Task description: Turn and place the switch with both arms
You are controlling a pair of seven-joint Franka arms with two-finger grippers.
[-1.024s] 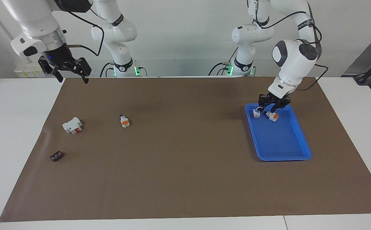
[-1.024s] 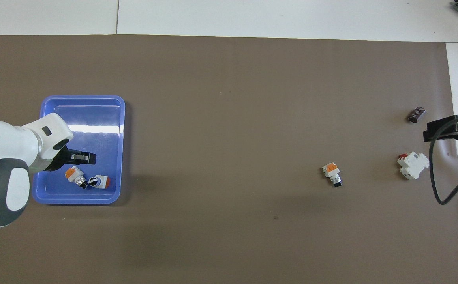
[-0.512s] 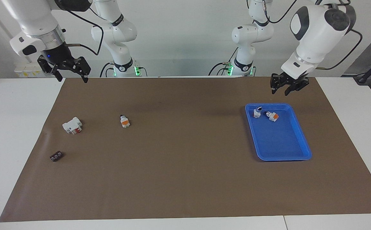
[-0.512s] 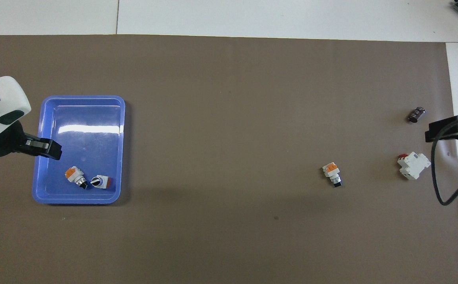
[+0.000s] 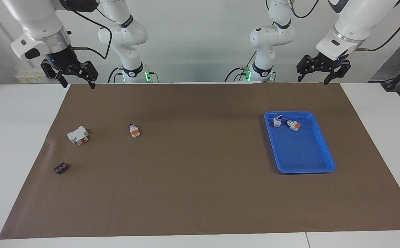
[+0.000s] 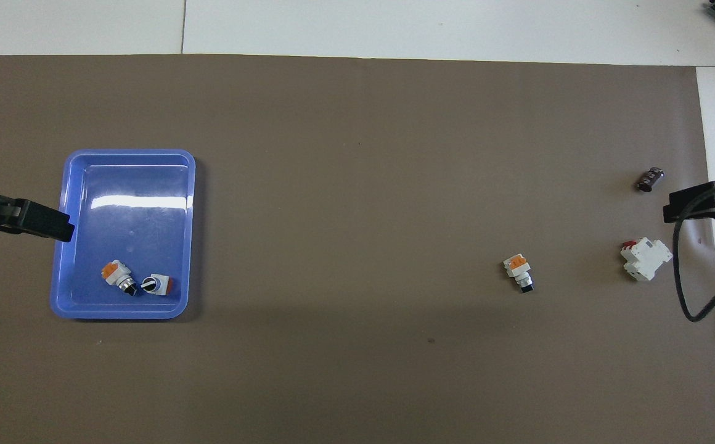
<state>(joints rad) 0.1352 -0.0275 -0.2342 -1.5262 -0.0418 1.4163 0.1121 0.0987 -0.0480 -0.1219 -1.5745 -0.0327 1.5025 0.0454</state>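
No green-faced switch shows in either view. Two small white switches lie in the blue tray (image 5: 305, 162), at its end nearer the robots. One has an orange face (image 5: 293, 125) (image 6: 114, 273). The other shows a black knob with an orange side (image 5: 277, 120) (image 6: 156, 284). My left gripper (image 5: 312, 78) is open and empty, raised high over the mat near the tray; one of its fingers (image 6: 37, 221) shows in the overhead view. My right gripper (image 5: 78, 84) is open and empty, and waits raised over the mat's corner at the right arm's end.
A third orange-faced switch (image 5: 135, 131) (image 6: 518, 271) lies on the brown mat. A larger white block with red (image 5: 78, 135) (image 6: 644, 259) and a small dark part (image 5: 61, 168) (image 6: 649, 179) lie toward the right arm's end.
My left gripper has risen out of the tray and swung up and away, leaving both switches lying there. The right arm has not moved.
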